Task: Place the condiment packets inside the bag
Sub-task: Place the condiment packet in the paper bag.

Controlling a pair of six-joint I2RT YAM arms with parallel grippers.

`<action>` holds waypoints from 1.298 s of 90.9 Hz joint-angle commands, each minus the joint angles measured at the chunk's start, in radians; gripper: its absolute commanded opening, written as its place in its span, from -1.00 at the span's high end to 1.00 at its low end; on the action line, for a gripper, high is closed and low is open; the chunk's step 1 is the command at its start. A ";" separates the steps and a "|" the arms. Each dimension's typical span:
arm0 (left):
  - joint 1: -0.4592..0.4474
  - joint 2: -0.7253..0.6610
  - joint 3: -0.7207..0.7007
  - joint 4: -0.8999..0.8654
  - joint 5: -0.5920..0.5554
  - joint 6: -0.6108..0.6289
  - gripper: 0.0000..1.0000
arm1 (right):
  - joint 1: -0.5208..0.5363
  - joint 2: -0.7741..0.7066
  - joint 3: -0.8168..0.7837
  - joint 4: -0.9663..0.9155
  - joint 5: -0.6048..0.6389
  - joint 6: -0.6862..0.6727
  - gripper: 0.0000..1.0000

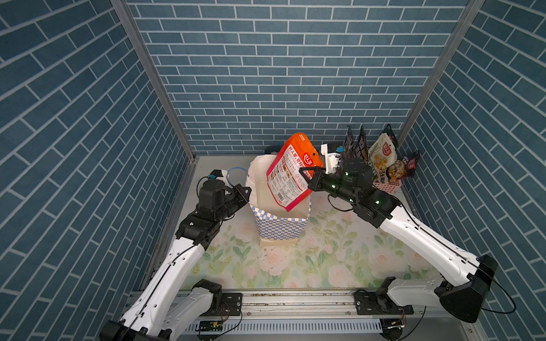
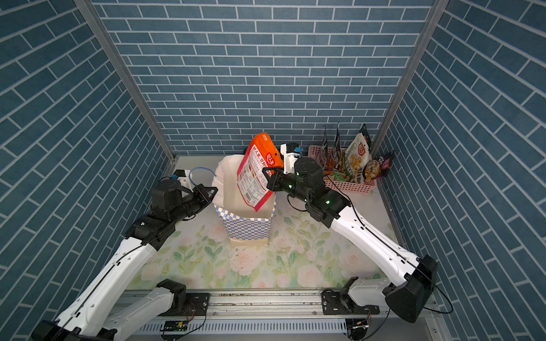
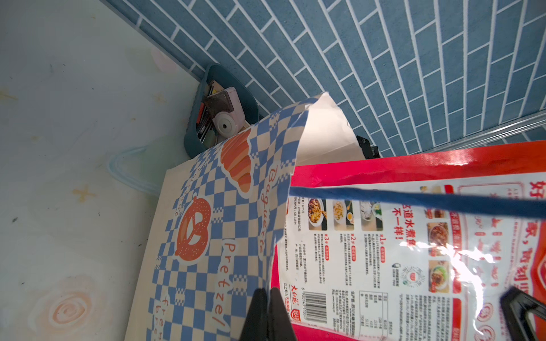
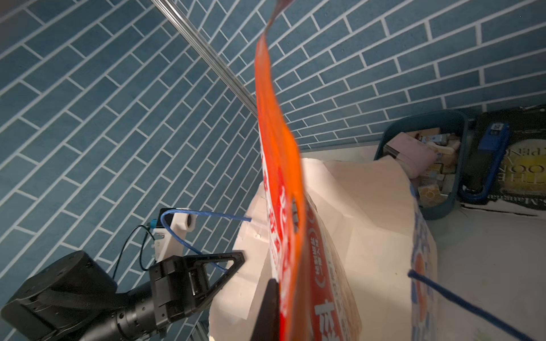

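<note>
- Orange foil is in play: the orange condiment packet (image 1: 291, 172) hangs tilted over the bag (image 1: 280, 228). Its lower corner is dipped into the white mouth and its upper end stands well above the rim.
- We have the right gripper (image 1: 307, 174) clamped on that packet's right edge. In the right wrist view the packet rises edge-on from between the jaws.
- Our left gripper (image 3: 267, 307) is pinched together on the bag's left wall near the rim, paper between the fingers, which we judge holds the mouth open. A blue cord handle (image 3: 413, 202) crosses in front of the packet there.
- We see the bag upright toward the far middle of the floral table (image 1: 295, 265), with a dark teal bin (image 3: 193, 124) of odds and ends just behind it.
- Left to do: the pink basket (image 2: 351, 186) in the far right corner holds more pouches standing on end.
  - These are two black packets (image 2: 336, 150), a cream-white packet (image 2: 356, 156) and a dark purple packet (image 2: 384, 164).
  - Something green lies low among them, and we cannot tell what it is.
- We judge the task to be at an early stage. One packet is partway in and not yet let go, and at least four wait in the basket.
- We cannot see the bag's floor, so we cannot say whether any packet already lies inside.
</note>
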 commanded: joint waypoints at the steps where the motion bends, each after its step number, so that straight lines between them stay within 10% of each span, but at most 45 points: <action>1: -0.016 -0.009 -0.002 0.004 -0.027 -0.018 1.00 | 0.001 0.024 0.037 -0.020 0.082 0.025 1.00; 118: -0.152 0.111 0.024 0.032 -0.112 0.006 1.00 | 0.029 0.239 0.016 -0.102 0.333 -0.263 0.92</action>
